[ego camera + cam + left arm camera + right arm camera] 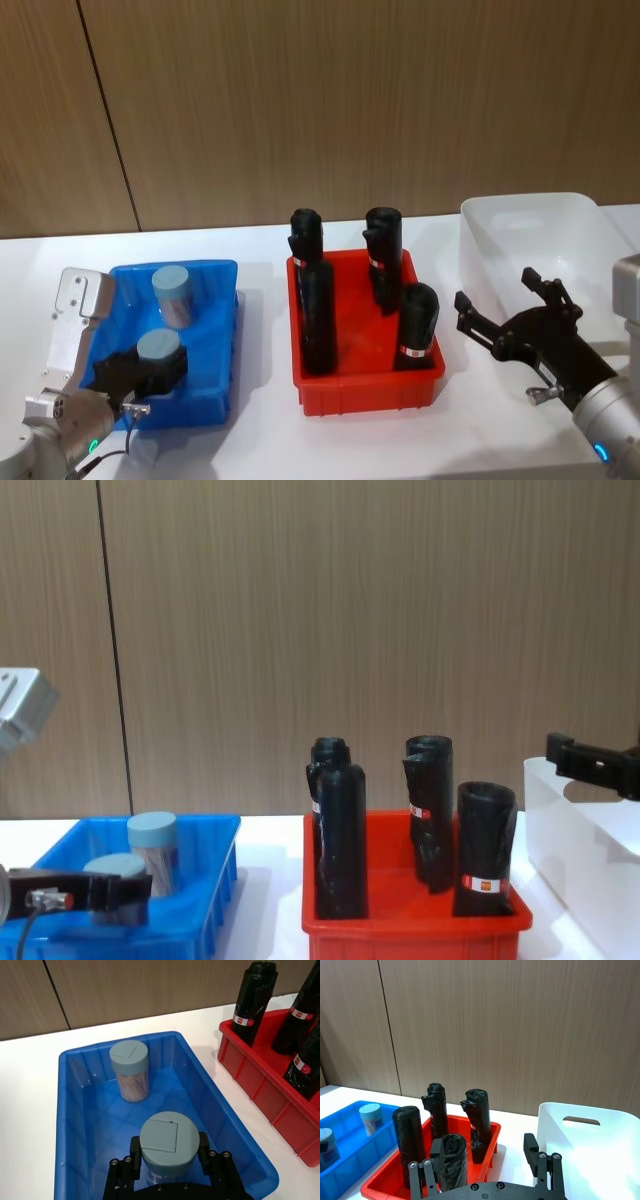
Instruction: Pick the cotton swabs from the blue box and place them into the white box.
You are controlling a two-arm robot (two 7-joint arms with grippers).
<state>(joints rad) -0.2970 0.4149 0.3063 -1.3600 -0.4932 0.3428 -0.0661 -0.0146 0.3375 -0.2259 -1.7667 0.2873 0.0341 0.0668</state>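
Left gripper (169,1144) fingers clasping round-lidded clear swab tub (169,1136), glossy blue box (75,1110), right gripper (495,288) fingers splayed

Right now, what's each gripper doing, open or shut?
Left gripper: shut on the near cotton swab tub in the blue box.
Right gripper: open, empty.

Soft, even light falls from overhead, and the white desk (250,440) is bright with only faint shadows. Ahead of the left pincer (169,1154), closed on a clear cotton-swab tub with a pale-blue lid (167,1135), the shallow bright-blue plastic bin (100,1125) shows a pale sheen. Beyond the spread right pincer (485,1154), the translucent white plastic bin (600,1160) glares.
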